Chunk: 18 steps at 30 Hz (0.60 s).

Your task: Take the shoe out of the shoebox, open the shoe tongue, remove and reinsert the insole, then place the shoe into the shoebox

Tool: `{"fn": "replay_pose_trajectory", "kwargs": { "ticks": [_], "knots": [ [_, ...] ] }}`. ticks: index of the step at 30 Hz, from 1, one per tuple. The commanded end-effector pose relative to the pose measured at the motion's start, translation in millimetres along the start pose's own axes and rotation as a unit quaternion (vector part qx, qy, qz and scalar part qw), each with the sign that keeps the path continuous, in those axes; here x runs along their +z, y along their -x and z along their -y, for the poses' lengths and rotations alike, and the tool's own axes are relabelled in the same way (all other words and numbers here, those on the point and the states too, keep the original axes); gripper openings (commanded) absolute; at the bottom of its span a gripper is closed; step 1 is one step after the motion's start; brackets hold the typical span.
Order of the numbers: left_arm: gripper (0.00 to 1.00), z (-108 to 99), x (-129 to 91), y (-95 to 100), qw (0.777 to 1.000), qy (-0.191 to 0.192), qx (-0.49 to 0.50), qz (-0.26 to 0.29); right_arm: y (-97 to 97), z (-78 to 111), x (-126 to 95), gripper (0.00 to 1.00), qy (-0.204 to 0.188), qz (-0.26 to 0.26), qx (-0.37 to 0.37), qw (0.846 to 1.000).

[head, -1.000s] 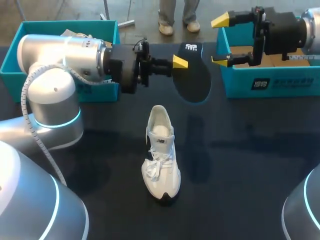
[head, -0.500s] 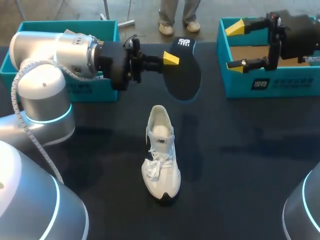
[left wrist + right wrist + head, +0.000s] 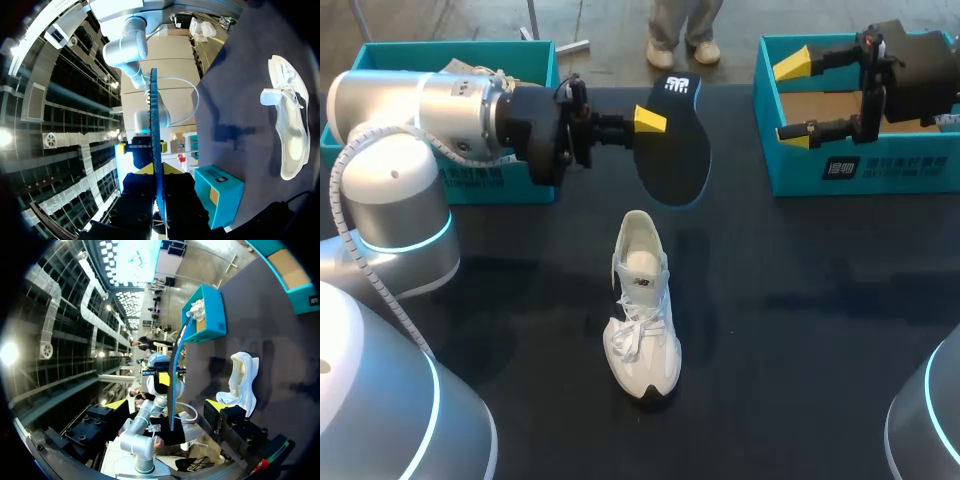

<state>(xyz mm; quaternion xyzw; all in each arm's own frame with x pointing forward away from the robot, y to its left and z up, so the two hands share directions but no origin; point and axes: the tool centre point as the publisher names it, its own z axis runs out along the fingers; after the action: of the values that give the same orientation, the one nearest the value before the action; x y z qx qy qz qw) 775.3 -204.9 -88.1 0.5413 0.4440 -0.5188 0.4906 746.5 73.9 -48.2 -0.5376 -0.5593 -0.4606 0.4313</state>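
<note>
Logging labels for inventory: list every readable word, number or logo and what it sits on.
White heel mark on insole: too blurred to read.
White front label on right shoebox: too small to read.
Front print on left shoebox: too small.
Tongue tag on shoe: unreadable.

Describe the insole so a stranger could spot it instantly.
Start at the dark table, between the two teal shoeboxes at its far side. Beyond the white shoe, the left gripper holds the insole in the air: flat, black, foot-shaped, unlike the bulky white shoe.

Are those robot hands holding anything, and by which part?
The left hand pinches the black insole by one side edge; the right hand holds nothing.
</note>
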Motion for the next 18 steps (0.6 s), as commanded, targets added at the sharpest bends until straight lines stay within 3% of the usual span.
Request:
{"fn": "replay_pose_trajectory", "kwargs": {
  "ticks": [1,6,8,10,12,18],
  "knots": [
    [0.00,1,1,-0.6,1.000,0.002,0.001,0.001,-0.3,1.2,1,1.00,0.002,0.002,0.001,1.000],
    [0.00,1,1,-0.6,1.000,0.002,0.001,0.001,-0.3,1.2,1,1.00,0.002,0.002,0.001,1.000],
    [0.00,0,-3,3.2,0.992,0.015,-0.122,-0.016,-0.3,1.2,1,1.00,0.002,0.002,0.001,1.000],
    [0.00,0,-7,7.3,0.981,0.008,-0.191,-0.019,-0.3,1.2,1,1.00,0.002,0.002,0.001,1.000],
    [0.00,0,-12,8.1,0.966,0.003,-0.251,-0.059,-0.3,1.2,1,1.00,0.002,0.002,0.001,1.000],
    [0.00,-3,-18,7.3,0.869,0.027,-0.489,-0.069,-0.3,1.2,1,1.00,0.002,0.002,0.001,1.000]
  ]
}}
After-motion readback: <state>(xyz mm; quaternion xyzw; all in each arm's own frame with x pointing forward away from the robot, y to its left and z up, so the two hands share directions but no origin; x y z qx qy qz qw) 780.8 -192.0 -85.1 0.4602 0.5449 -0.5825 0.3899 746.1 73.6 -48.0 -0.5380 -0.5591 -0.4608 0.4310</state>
